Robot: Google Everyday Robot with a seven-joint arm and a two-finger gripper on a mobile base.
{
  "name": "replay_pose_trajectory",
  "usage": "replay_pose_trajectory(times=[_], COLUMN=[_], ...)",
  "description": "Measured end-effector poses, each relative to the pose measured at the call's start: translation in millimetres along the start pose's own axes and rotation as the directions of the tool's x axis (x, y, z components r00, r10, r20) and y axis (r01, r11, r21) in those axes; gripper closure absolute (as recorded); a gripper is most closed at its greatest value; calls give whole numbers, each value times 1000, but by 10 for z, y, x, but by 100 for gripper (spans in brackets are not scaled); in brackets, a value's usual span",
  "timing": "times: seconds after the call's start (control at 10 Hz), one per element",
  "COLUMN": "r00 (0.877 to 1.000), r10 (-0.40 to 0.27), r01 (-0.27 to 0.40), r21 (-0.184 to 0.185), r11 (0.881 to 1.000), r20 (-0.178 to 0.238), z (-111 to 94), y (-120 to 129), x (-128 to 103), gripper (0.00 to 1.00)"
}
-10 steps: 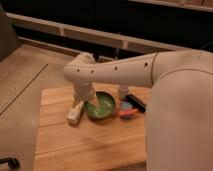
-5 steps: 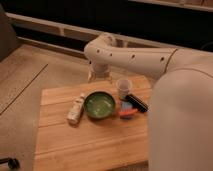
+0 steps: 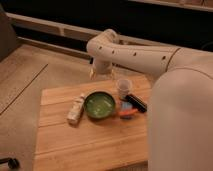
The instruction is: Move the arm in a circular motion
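Observation:
The cream-white arm (image 3: 135,55) reaches in from the right, with its thick body filling the right side of the view. Its bulbous elbow joint (image 3: 102,44) hangs over the far edge of the wooden table (image 3: 65,145). From the elbow a short segment drops to the gripper (image 3: 96,71), which sits at the table's far edge, behind and above the green bowl (image 3: 99,105). The gripper touches nothing that I can see.
On the table are the green bowl, a white bottle (image 3: 76,109) lying on its side to the bowl's left, a clear cup (image 3: 124,87), a black object (image 3: 136,102) and an orange and blue item (image 3: 127,112). A dark wall with a rail runs behind.
The elbow and gripper have swung from low over the table's left part, near the bottle, up and back to the right, to the far edge. The objects have not moved.

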Motion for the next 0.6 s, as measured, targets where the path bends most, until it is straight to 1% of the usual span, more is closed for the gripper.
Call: replay_pose_trajectory(times=[0.1, 0.2, 0.3, 0.4, 0.5, 0.6], r00=[1000, 1000, 999, 998, 996, 991], r10=[11, 23, 31, 15, -16, -66], r01=[-11, -23, -34, -21, 6, 51], r21=[16, 39, 68, 92, 110, 123], r11=[1000, 999, 997, 996, 994, 991], r20=[6, 20, 40, 65, 90, 119], z=[20, 47, 74, 96, 116, 161], y=[-90, -215, -369, -434, -430, -361], x=[-30, -108, -242, -426, -643, -939], gripper=[35, 35, 35, 35, 35, 35])
